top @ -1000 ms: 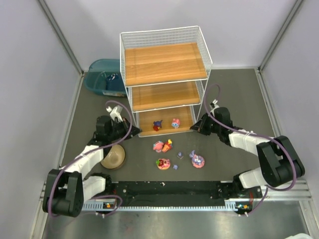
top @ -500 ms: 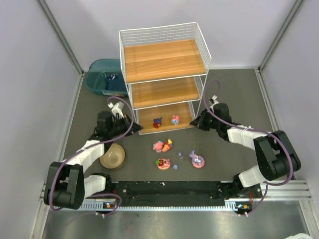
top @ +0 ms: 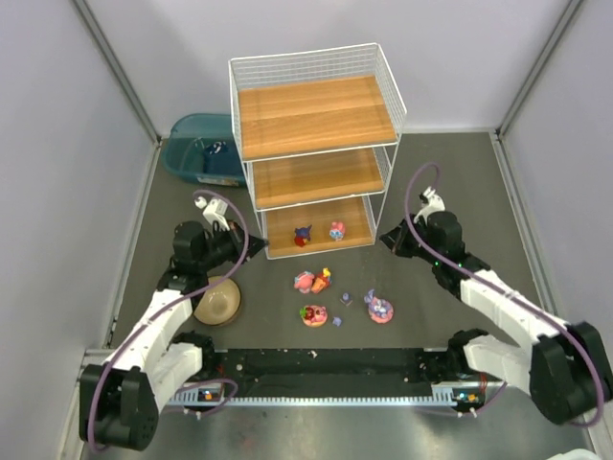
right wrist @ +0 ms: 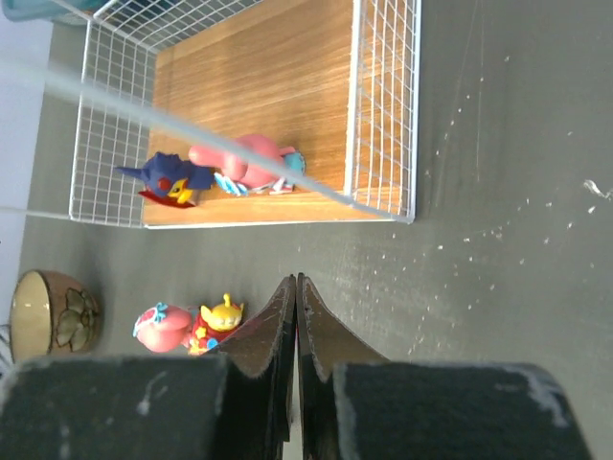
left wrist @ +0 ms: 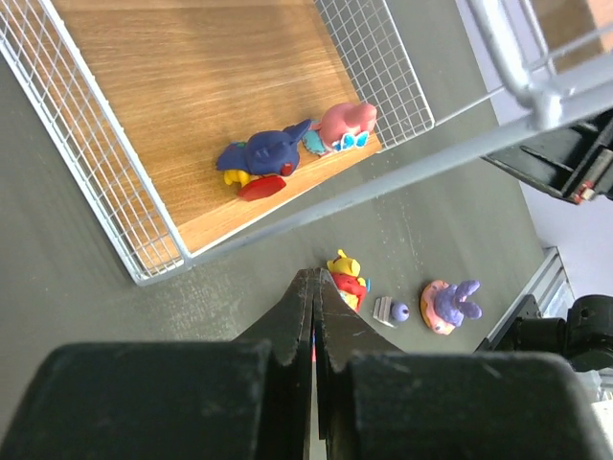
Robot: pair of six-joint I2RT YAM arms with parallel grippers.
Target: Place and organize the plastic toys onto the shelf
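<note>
The shelf [top: 316, 115] stands at the back middle, a white wire rack with three stepped wooden boards. On its bottom board [left wrist: 192, 86] lie a dark blue and red toy [top: 303, 236] and a pink toy [top: 336, 231]. Several plastic toys lie on the floor in front: a pink one beside a yellow and red one [top: 312, 281], a flower-topped disc [top: 314, 314], a purple-eared bunny [top: 380, 309]. My left gripper [top: 233, 244] is shut and empty, off the shelf's lower left corner. My right gripper [top: 391, 240] is shut and empty, off the lower right corner.
A teal bin [top: 201, 149] sits left of the shelf at the back. A tan bowl [top: 217, 302] lies under my left arm. Grey walls close in both sides, and a black rail [top: 326, 369] runs along the near edge.
The shelf shifted slightly back and to the left early on. Both grippers have since drawn away from its lower front corners, still shut.
</note>
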